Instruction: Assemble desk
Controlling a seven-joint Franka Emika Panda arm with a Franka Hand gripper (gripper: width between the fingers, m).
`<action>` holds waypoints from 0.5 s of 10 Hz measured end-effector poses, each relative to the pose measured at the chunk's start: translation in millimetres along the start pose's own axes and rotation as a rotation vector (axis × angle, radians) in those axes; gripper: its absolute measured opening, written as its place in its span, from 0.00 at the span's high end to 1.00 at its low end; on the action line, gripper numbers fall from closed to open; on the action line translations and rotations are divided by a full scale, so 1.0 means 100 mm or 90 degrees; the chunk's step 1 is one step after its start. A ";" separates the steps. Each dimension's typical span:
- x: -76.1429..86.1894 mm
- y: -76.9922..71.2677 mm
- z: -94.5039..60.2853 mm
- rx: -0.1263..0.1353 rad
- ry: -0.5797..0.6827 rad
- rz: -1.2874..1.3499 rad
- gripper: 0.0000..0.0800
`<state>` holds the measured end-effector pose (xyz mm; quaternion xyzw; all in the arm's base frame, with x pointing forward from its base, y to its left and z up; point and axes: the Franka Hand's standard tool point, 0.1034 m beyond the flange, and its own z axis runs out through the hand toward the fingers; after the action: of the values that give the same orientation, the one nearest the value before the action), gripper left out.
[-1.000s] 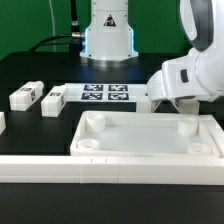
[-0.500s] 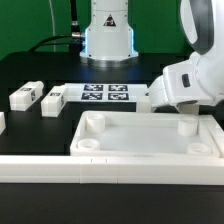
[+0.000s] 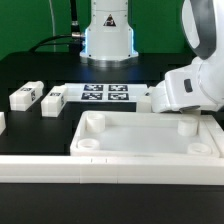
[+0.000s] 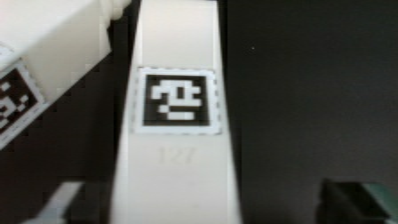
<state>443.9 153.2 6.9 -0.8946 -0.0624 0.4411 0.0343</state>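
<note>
Near edge: a long white rail [image 3: 60, 165] runs left to right. Behind it the desk top [image 3: 135, 138] lies flat at centre, sockets up. The gripper [image 3: 184, 118] hangs low at the top's far right corner. Wrist view: jaws released, standing apart on either side of a tagged white bar [image 4: 178, 60] without touching it. This is a leg, not the rim. Two legs [image 3: 25, 96] lie far left. The marker board [image 3: 108, 94] lies far centre.
</note>
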 end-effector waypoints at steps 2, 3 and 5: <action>0.00 -0.03 0.00 -0.003 0.000 -0.002 0.50; 0.00 -0.04 0.01 -0.004 0.000 -0.003 0.64; 0.00 -0.04 0.01 -0.004 0.000 -0.004 0.64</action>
<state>443.4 157.4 6.7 -0.8945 -0.0668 0.4408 0.0329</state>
